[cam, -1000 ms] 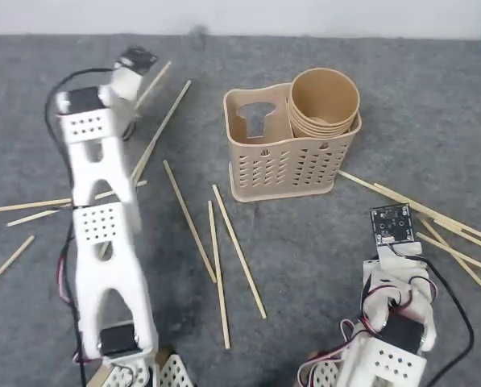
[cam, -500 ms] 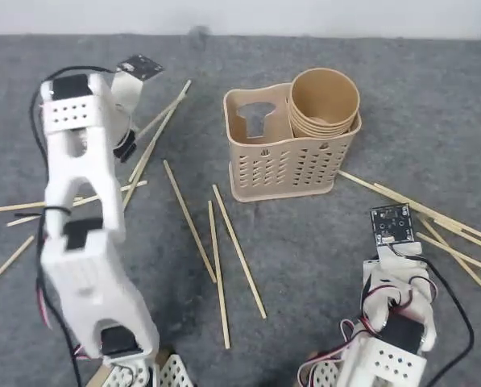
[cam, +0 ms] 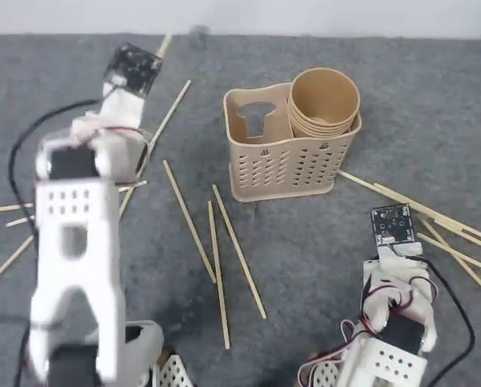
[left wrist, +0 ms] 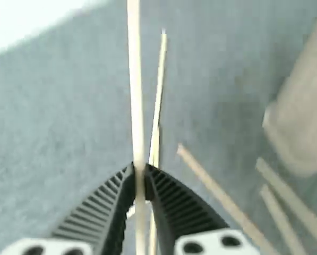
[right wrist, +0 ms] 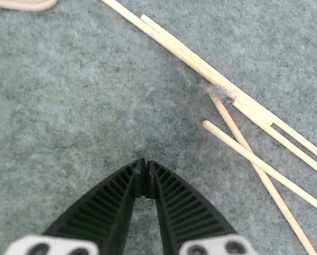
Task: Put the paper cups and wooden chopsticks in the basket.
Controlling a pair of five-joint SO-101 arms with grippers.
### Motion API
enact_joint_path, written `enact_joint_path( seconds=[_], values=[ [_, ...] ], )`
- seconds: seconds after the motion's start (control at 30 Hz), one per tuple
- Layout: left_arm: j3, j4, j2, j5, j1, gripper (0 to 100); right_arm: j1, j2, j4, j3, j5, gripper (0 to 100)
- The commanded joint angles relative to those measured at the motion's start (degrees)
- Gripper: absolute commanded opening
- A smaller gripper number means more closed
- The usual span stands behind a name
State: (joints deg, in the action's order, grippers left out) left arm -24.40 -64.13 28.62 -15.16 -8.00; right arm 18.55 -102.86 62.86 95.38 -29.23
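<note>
My left gripper (left wrist: 139, 171) is shut on a wooden chopstick (left wrist: 134, 95), which it holds above the grey carpet. In the high view the left arm (cam: 75, 210) stands tall at the left, and the held chopstick's tip (cam: 165, 44) pokes out past its wrist. The beige basket (cam: 280, 165) stands at the back middle, with stacked paper cups (cam: 325, 101) in its right compartment. Three loose chopsticks (cam: 188, 219) lie in front of the basket. My right gripper (right wrist: 145, 162) is shut on nothing, low over the carpet near several chopsticks (right wrist: 222, 85).
More chopsticks (cam: 421, 214) lie scattered right of the basket, beside the right arm (cam: 395, 278). Others (cam: 6, 208) lie at the far left edge. The basket's left compartment (cam: 252, 121) is open at the top. A pale wall borders the carpet at the back.
The left arm has risen and swung nearer the camera, lifting the gripped chopstick off the carpet. The right arm has not moved.
</note>
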Motion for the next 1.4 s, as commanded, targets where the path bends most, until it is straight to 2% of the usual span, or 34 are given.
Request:
enact_joint_path(
  seconds=[0.0,0.13,0.33,0.43,0.63,0.7,0.87,1.03,1.27,1.37],
  values=[
    [-7.25,9.49,13.63,10.64,3.08,1,-0.13,0.22,-0.04,1.14,-0.53,0.9],
    [-12.88,18.99,22.95,22.07,7.03,1,-0.13,0.22,-0.04,1.14,-0.53,0.9],
    [-22.37,41.58,27.43,33.76,15.12,1,-0.13,0.22,-0.04,1.14,-0.53,0.9],
    [-28.44,54.07,27.43,34.55,17.67,1,-0.13,0.22,-0.04,1.14,-0.53,0.9],
    [-43.65,86.68,25.93,34.55,22.33,1,-0.13,0.22,-0.04,1.14,-0.53,0.9],
    [-45.32,94.51,22.59,34.55,24.09,1,-0.13,0.22,-0.04,1.14,-0.53,0.9],
    [-38.81,96.44,8.79,34.46,24.53,1,-0.13,0.22,-0.04,1.14,-0.53,0.9],
    [-36.62,104.09,-2.11,34.46,25.14,1,-0.13,0.22,-0.04,1.14,-0.53,0.9],
    [-39.87,104.44,-4.48,34.37,27.87,1,-0.13,0.22,-0.04,1.14,-0.53,0.9],
    [-40.40,104.26,-4.84,31.47,28.57,4,-0.13,0.22,-0.04,1.14,-0.62,0.9]
  ],
)
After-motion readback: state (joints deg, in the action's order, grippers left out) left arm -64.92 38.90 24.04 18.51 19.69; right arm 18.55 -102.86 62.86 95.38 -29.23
